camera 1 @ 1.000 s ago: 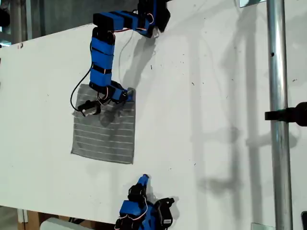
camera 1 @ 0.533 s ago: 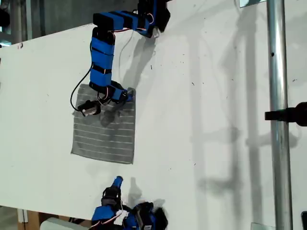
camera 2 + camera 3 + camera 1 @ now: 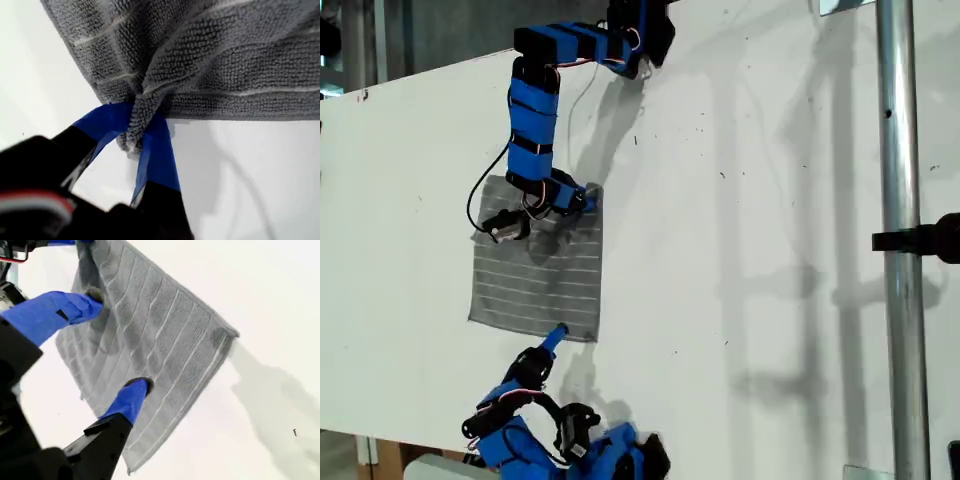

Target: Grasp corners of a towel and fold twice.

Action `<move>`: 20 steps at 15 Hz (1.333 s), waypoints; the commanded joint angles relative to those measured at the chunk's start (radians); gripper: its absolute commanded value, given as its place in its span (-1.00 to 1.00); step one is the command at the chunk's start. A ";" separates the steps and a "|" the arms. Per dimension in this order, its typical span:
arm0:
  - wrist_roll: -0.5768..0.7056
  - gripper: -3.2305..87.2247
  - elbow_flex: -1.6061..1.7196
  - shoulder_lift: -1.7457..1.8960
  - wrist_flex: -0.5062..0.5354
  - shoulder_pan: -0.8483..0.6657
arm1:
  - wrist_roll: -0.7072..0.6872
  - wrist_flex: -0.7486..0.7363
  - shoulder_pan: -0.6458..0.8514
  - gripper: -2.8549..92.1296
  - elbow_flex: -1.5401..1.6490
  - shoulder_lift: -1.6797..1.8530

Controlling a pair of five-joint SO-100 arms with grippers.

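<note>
Since a second ago, the arm at the bottom of the exterior view has swung toward that view's left and reached up, so my second claw (image 3: pixel 557 336) now sits at the near edge of the towel (image 3: pixel 537 280), while the far arm has not shifted. In the second wrist view my second claw (image 3: pixel 107 347) is spread, one fingertip (image 3: pixel 134 390) resting on the striped cloth and the other raised above it, gripping nothing yet. The towel lies mostly flat on the white counter (image 3: pixel 750 220), toward the exterior view's left, rumpled only at its far edge. There my first claw (image 3: pixel 142 137) is pressed together, pinching a bunched far corner (image 3: pixel 137 120) between its blue fingers. To do this step well, I judge my second claw should slide outward to a near corner (image 3: pixel 586 338), get one finger under the edge, and close on a single layer before either arm lifts.
</note>
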 commanded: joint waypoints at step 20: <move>-0.287 -0.99 0.014 -0.241 -0.153 0.229 | 0.087 0.083 -0.158 -0.94 0.135 0.285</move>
